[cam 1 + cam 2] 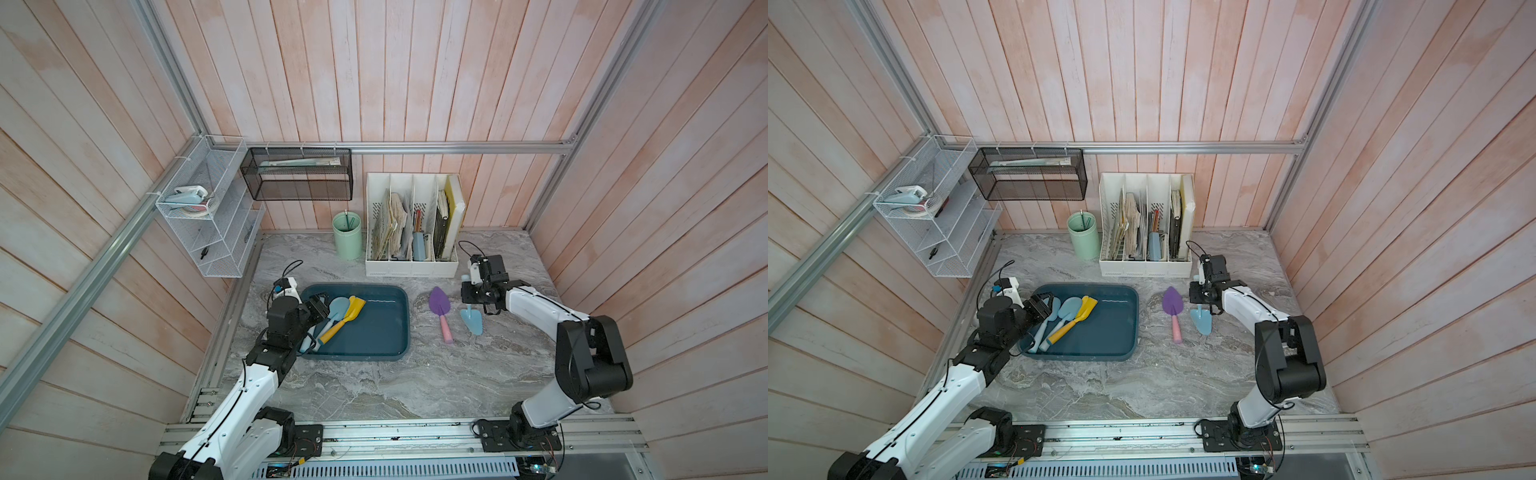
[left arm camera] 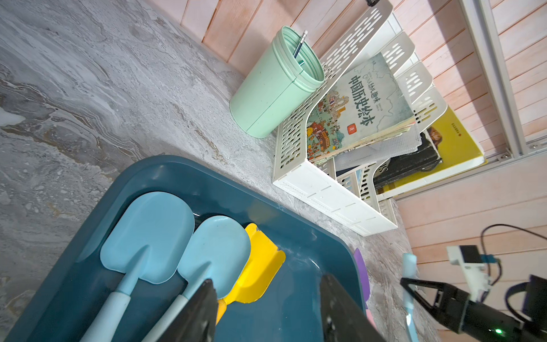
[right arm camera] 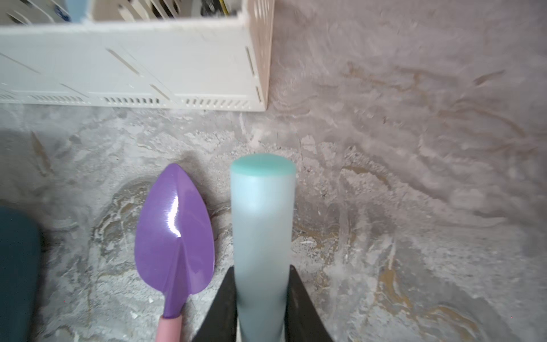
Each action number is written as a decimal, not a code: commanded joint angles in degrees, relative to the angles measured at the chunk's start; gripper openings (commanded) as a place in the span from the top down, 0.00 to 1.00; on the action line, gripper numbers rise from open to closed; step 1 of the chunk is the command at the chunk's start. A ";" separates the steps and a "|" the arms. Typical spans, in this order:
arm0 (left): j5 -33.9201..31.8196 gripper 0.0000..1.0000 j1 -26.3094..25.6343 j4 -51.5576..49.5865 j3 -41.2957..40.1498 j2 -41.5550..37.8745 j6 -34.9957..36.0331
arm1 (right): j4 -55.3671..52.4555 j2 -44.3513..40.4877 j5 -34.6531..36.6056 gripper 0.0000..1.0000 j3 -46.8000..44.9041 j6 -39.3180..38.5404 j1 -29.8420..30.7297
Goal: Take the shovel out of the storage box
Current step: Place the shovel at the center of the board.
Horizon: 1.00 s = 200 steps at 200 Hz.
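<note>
**Even overhead light, wide-lens bowing, one soft wrist cam**

Both top views: bright, diffuse light from above; shadows short & faint. Wall planks (image 1: 104,124) bow toward the pic edges (wide-angle distortion). Thin white glare streak on the storage box (image 1: 374,328) floor. Left wrist view: sharp, well lit, strong colours. Right wrist view: soft overall. The pale blue handle (image 3: 262,237) near the lens is fuzzy, the white file organiser (image 3: 133,59) is blurred, and there's a hot specular streak on the purple trowel blade (image 3: 174,219).
</note>
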 commanded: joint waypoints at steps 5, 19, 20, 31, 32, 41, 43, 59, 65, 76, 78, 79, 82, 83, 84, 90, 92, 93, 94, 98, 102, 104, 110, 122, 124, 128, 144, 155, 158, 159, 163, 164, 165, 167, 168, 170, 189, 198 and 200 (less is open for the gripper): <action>0.36 0.41 0.09 0.05 0.16 -0.32 -0.51 | 0.98 2.59 0.67 0.98 -1.67 3.86 0.12; 0.19 0.41 0.01 -0.38 0.06 -0.53 -0.60 | 0.93 3.07 1.27 0.97 -1.95 4.49 0.15; 0.19 0.41 0.01 -0.39 0.05 -0.55 -0.64 | 0.94 3.12 1.26 0.97 -2.02 4.50 0.13; 0.10 0.41 0.01 -0.49 -0.21 -0.70 -0.85 | 0.94 3.52 1.28 0.95 -2.20 4.57 0.12; 0.10 0.41 0.01 -0.49 -0.26 -0.72 -0.86 | 0.90 3.52 1.31 0.94 -2.19 4.58 0.07; 0.01 0.41 0.01 -0.42 -0.40 -0.73 -1.10 | 0.86 3.77 1.57 0.93 -2.27 4.68 0.12; 0.01 0.41 0.01 -0.41 -0.45 -0.70 -1.12 | 0.86 3.93 1.62 0.92 -2.35 4.57 0.12; 0.02 0.41 0.02 -0.32 -0.67 -0.73 -1.33 | 0.13 4.63 2.26 0.80 -2.17 4.31 0.12; 0.09 0.41 0.01 -0.38 -0.62 -0.63 -1.39 | -0.37 4.93 2.47 0.76 -1.94 4.20 0.19; 0.10 0.41 -0.03 -0.53 -0.62 -0.65 -1.39 | -1.43 5.29 3.22 0.68 -1.32 4.00 0.18; 0.10 0.41 0.05 -0.57 -0.70 -0.63 -1.39 | -1.60 5.28 3.44 0.67 -1.19 3.96 0.18; 0.10 0.41 0.03 -0.58 -0.69 -0.60 -1.39 | -1.69 5.23 3.53 0.66 -1.11 3.93 0.15; 0.10 0.41 0.01 -0.58 -0.64 -0.64 -1.31 | -1.98 5.15 3.73 0.65 -0.94 3.92 0.13; 0.10 0.41 0.01 -0.58 -0.61 -0.60 -1.31 | -2.10 5.13 3.77 0.65 -0.86 3.91 0.13; 0.10 0.41 0.01 -0.63 -0.64 -0.63 -1.31 | -2.20 5.07 3.87 0.64 -0.77 3.90 0.12; 0.14 0.41 0.01 -0.58 -0.65 -0.69 -1.30 | -2.70 4.68 4.14 0.61 -0.28 3.66 0.13; 0.11 0.41 0.01 -0.58 -0.64 -0.69 -1.26 | -2.82 4.49 4.32 0.60 -0.12 3.53 0.12; 0.10 0.41 0.01 -0.58 -0.61 -0.72 -1.24 | -2.87 4.44 4.37 0.60 -0.09 3.49 0.12; 0.10 0.41 0.01 -0.58 -0.64 -0.73 -1.23 | -2.94 4.38 4.44 0.59 -0.04 3.47 0.12; 0.10 0.41 0.03 -0.51 -0.61 -0.75 -1.11 | -3.27 3.90 4.70 0.58 0.37 3.37 0.12; 0.10 0.41 0.01 -0.53 -0.66 -0.81 -1.13 | -3.82 3.49 5.20 0.57 1.01 3.22 0.12; 0.10 0.41 0.01 -0.57 -0.67 -0.83 -1.13 | -4.09 3.23 5.38 0.57 1.37 3.15 0.12; 0.03 0.41 0.01 -0.59 -0.72 -0.91 -1.12 | -5.38 2.52 6.23 0.56 2.56 3.04 0.18; 0.04 0.41 0.01 -0.75 -0.67 -1.10 -1.04 | -7.50 0.26 9.23 0.55 5.47 3.22 0.68; 0.06 0.41 0.01 -0.76 -0.67 -1.10 -0.97 | -7.74 -0.20 9.90 0.55 5.95 3.31 0.87; 0.05 0.41 0.01 -0.85 -0.66 -1.29 -0.95 | -8.00 -1.32 11.11 0.54 6.74 3.35 1.45; -0.35 0.41 0.06 -1.33 -0.55 -2.25 -0.70 | -5.89 -7.46 14.52 0.52 9.26 2.56 6.22; -1.43 0.41 0.01 -2.16 -0.47 -3.44 -0.43 | -2.85 -11.89 16.85 0.49 10.64 1.33 11.42; -1.87 0.41 -0.03 -2.43 -0.37 -3.85 -0.36 | -1.86 -13.05 17.36 0.49 11.05 0.78 13.08; -1.99 0.41 -0.01 -2.52 -0.35 -4.01 -0.30 | -1.51 -13.42 17.61 0.49 11.16 0.62 13.50; -2.46 0.41 0.04 -2.94 -0.23 -4.54 -0.19 | 0.13 -15.00 18.29 0.49 11.57 -0.10 15.52; -2.59 0.41 0.03 -3.08 -0.19 -4.66 -0.13 | 0.58 -15.37 18.47 0.49 11.64 -0.35 16.08; -2.70 0.41 0.02 -3.19 -0.12 -4.81 -0.06 | 0.98 -15.72 18.65 0.50 11.68 -0.51 16.54; -2.84 0.41 -0.03 -3.34 -0.07 -5.17 0.06 | 2.16 -16.72 19.07 0.51 11.70 -0.68 17.32; -2.91 0.41 -0.01 -3.46 -0.06 -5.29 0.13 | 2.65 -17.10 19.26 0.51 11.66 -0.77 17.86; -3.18 0.41 0.01 -3.65 -0.01 -5.68 0.35 | 3.90 -18.01 19.51 0.52 11.70 -0.81 18.66; -5.35 0.41 0.13 -5.39 0.18 -9.28 1.22 | 15.82 -26.13 9.85 0.52 10.21 1.90 19.98; -6.27 0.41 0.19 -5.64 -0.01 -10.92 1.55 | 22.40 -29.25 3.96 0.52 8.94 4.73 18.32; -6.42 0.41 0.19 -5.67 -0.09 -11.33 1.63 | 23.82 -29.74 2.28 0.52 8.69 5.42 17.83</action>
